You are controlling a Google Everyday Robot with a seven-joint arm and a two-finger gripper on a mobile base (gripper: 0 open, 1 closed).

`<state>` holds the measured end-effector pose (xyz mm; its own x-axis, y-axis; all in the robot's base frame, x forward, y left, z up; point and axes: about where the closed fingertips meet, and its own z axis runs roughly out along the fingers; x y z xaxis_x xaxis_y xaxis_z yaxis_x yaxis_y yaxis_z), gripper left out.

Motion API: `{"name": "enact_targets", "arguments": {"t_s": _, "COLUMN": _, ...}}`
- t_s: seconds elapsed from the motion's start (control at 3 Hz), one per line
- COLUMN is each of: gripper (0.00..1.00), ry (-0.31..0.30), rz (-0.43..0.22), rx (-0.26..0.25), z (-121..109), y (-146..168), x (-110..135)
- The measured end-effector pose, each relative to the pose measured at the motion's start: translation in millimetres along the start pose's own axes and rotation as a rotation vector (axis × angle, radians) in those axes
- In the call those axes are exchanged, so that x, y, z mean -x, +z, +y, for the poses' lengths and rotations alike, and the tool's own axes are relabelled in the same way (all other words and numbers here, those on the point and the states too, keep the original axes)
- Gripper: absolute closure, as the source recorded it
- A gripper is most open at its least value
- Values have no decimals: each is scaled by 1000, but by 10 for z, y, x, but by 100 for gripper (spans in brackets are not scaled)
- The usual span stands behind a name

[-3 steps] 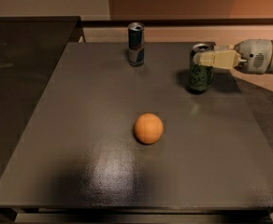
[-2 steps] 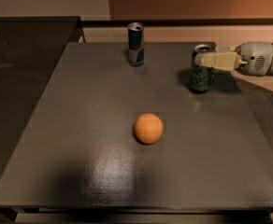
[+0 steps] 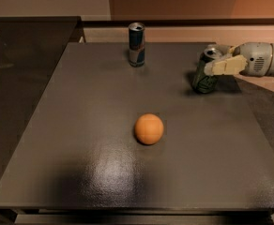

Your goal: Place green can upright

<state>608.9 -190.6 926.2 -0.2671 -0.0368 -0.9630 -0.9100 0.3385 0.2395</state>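
Note:
The green can (image 3: 203, 80), dark green with a silver top, stands on the dark table (image 3: 80, 125) at the right rear, leaning slightly with its top toward the right. My gripper (image 3: 213, 60) reaches in from the right edge. Its pale fingers (image 3: 224, 66) sit on either side of the can's upper part and are open. The can's base is on or just at the table surface.
A slim blue-and-silver can (image 3: 136, 44) stands upright near the table's far edge, left of the green can. An orange ball (image 3: 149, 129) lies in the middle of the table. A dark counter (image 3: 19, 46) adjoins on the left.
Almost nothing has moved. The gripper stays at the green can, which now leans a little more to the right.

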Motion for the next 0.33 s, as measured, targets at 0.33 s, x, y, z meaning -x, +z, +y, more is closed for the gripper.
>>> {"name": "enact_targets", "arguments": {"t_s": 0.33, "gripper": 0, "ry": 0, "rz": 0, "rx": 0, "z": 0, "y": 1, "x": 0}}
